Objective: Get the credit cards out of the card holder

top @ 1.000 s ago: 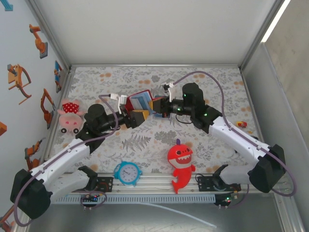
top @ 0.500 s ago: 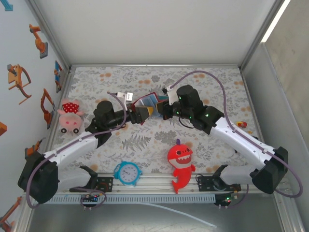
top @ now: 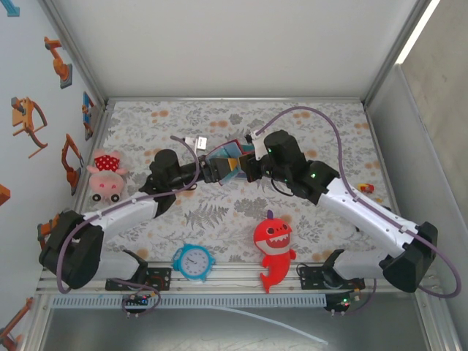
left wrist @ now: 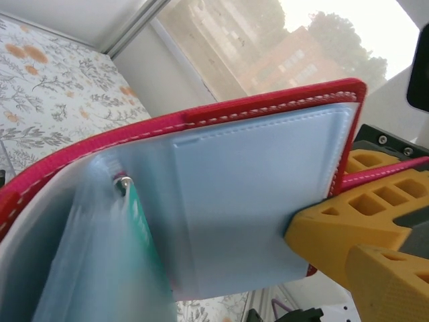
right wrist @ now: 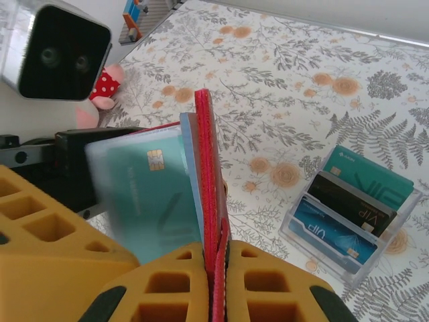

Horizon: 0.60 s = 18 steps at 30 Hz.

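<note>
**"VIP" on two cards**
The letters "VIP" stood on the blue card (right wrist: pixel 327 235) and on the dark card (right wrist: pixel 350 202) behind it, both in a clear stand (right wrist: pixel 406 208) ahead-right of the right gripper (right wrist: pixel 216 268); finer print was unreadable.

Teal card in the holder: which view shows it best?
Right wrist: the teal card stands behind the dark one, partly visible, sharp. Left wrist does not show it; in top external it is too small to tell apart.
</note>
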Each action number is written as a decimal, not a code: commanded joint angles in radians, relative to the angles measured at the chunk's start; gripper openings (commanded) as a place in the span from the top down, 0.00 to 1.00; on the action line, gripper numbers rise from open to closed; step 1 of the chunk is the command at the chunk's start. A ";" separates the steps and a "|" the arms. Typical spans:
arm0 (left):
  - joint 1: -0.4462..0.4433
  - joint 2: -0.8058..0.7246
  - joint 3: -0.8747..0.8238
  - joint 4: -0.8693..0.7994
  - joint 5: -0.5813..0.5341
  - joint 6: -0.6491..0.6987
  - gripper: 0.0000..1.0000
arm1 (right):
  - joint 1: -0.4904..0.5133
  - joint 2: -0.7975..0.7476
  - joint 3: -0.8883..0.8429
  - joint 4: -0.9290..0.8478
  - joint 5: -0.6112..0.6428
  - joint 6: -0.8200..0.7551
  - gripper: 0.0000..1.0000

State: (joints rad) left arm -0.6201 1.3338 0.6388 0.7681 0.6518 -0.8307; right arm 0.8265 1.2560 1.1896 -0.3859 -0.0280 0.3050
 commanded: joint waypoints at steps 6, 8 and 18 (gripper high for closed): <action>0.002 0.005 0.049 -0.004 0.023 -0.010 0.09 | 0.012 -0.035 0.020 0.025 0.053 -0.010 1.00; 0.003 -0.004 0.046 -0.023 0.020 0.000 0.14 | 0.013 -0.045 0.007 0.035 0.066 -0.007 1.00; 0.003 -0.113 0.030 -0.191 0.005 0.107 0.64 | 0.009 -0.069 -0.035 0.104 -0.020 0.013 1.00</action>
State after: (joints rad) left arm -0.6174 1.2732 0.6567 0.6312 0.6430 -0.7849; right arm 0.8291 1.2079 1.1641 -0.3466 -0.0086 0.2996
